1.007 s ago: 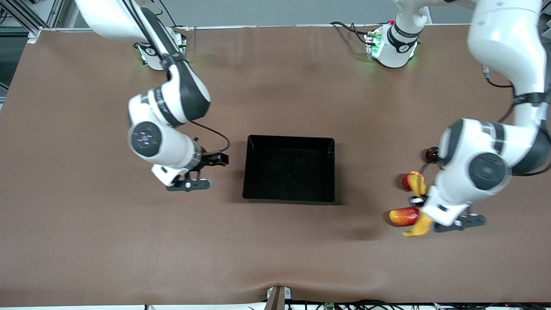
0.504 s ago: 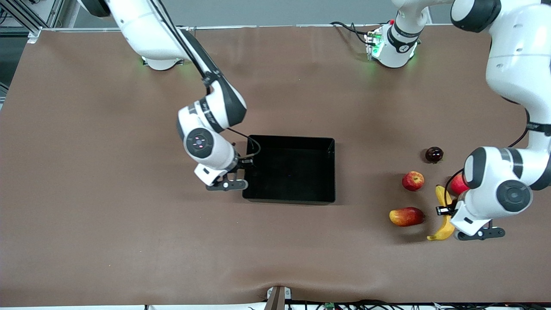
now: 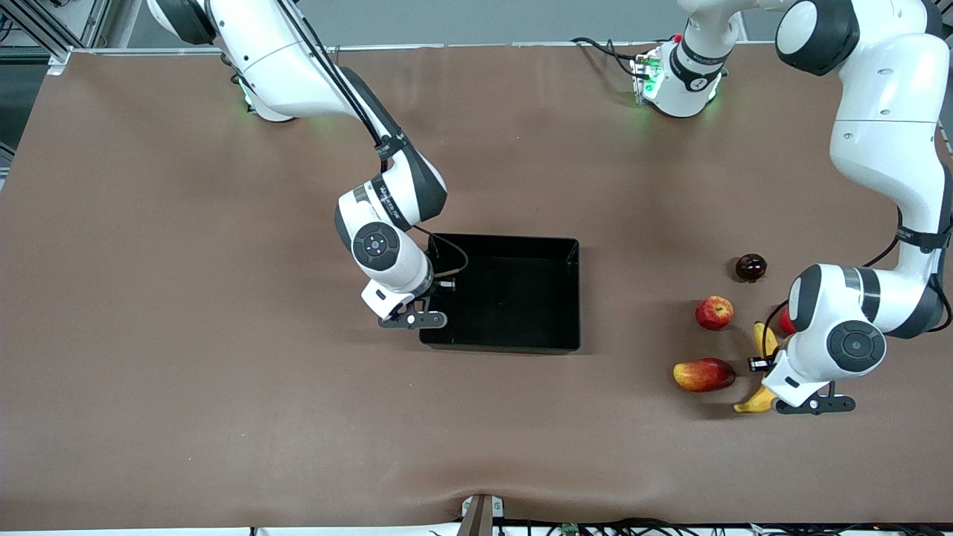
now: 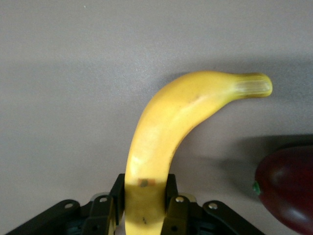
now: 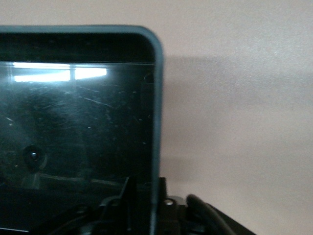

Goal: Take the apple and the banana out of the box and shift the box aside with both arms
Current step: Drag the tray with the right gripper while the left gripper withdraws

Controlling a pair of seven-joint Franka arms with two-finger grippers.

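Observation:
The yellow banana (image 3: 750, 403) lies low at the table near the left arm's end, beside the mango. My left gripper (image 3: 765, 365) is shut on its middle; in the left wrist view the banana (image 4: 166, 122) runs out from between the fingers of that gripper (image 4: 143, 196). The red apple (image 3: 715, 313) sits free on the table, farther from the camera than the mango. The black box (image 3: 573, 298) stands mid-table. My right gripper (image 3: 439, 286) is closing on the box's wall at the right arm's end; the wall (image 5: 156, 122) passes between its fingers, where the gripper (image 5: 149, 196) shows.
A red-yellow mango (image 3: 703, 374) lies next to the banana. A small dark fruit (image 3: 750, 267) sits farther from the camera than the apple. A red fruit (image 3: 783, 321) is partly hidden by the left arm. A dark red fruit (image 4: 286, 191) shows beside the banana.
The right arm swung toward the box and its gripper now straddles the box's wall. The left arm shifted toward its end of the table with the banana, then settled beside the mango.

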